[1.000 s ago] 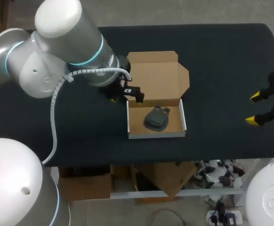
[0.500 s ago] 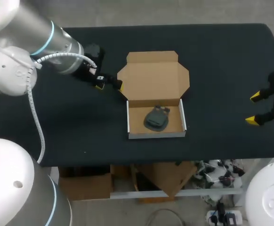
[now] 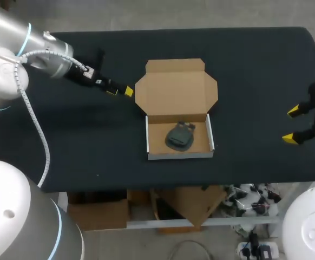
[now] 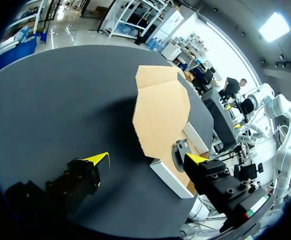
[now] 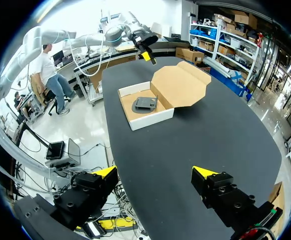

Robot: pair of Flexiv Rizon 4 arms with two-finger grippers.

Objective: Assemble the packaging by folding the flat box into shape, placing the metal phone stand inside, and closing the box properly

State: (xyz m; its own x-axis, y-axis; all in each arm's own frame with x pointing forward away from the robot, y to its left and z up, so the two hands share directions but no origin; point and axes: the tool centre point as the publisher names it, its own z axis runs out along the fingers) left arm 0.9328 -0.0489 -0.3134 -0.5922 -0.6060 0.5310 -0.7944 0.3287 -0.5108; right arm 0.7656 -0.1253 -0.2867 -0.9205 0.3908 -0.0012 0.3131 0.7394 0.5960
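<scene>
Black table (image 3: 255, 81) holds the open box (image 3: 176, 89) near the left claw (image 3: 120, 91).

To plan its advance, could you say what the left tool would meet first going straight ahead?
The left tool would probably meet the box's open lid just ahead, though its height is unclear.

The left gripper (image 3: 120, 91) was right by the left side of the box (image 3: 176, 86). Now it has pulled away to the left and sits apart from it. The left arm (image 3: 22, 59) has swung left too, and no longer covers the lid's left edge.
</scene>
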